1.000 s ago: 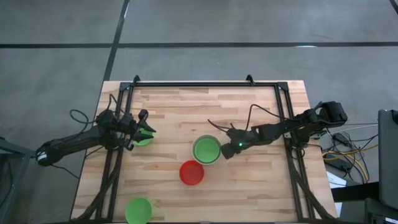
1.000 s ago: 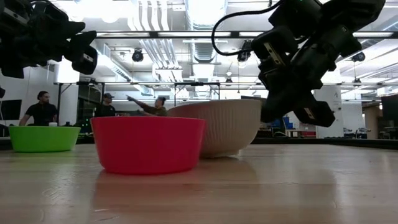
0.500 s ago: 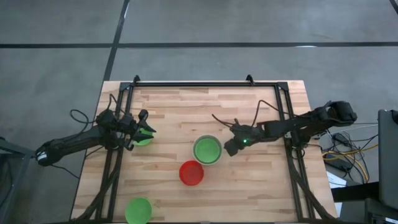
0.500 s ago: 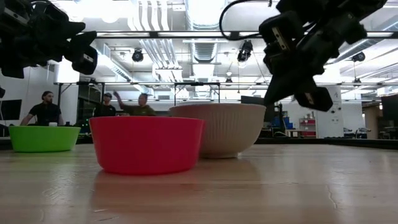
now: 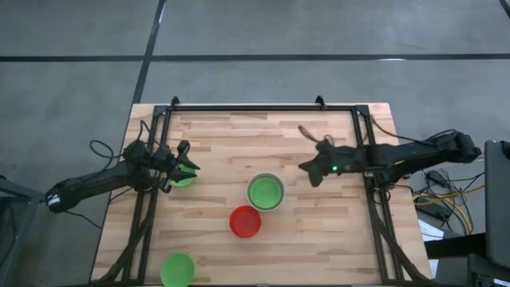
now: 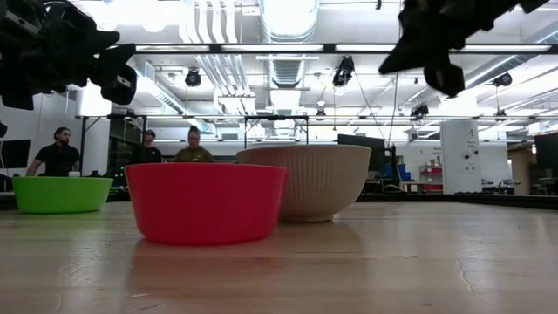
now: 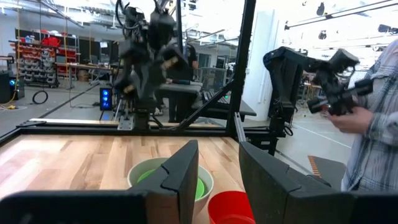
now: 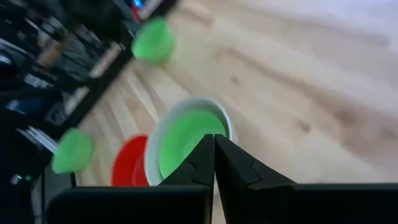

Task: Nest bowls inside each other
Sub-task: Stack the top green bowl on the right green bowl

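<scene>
A pale bowl (image 5: 264, 192) stands mid-table on its base with a green bowl (image 8: 186, 140) nested inside it. Just in front of it toward the near edge sits a red bowl (image 5: 245, 222). One green bowl (image 5: 177, 269) rests at the near left corner, and another (image 5: 183, 178) sits at the left below my left gripper (image 5: 190, 168). That gripper hangs open above the table, with nothing between its fingers (image 7: 186, 171). My right gripper (image 5: 309, 170) is shut and empty, raised high to the right of the pale bowl (image 6: 305, 181).
Black frame rails (image 5: 370, 159) run along the table's left, right and far sides. Bare wood lies across the far half and the near right of the table (image 5: 319, 239). A person (image 7: 373, 118) stands beyond the table; others show far back in the room.
My right gripper, shut throughout, has risen from beside the pale bowl's rim. It has drawn back toward the table's right and far edges, rolling and tipping up as it went. The bowls have stayed in place.
</scene>
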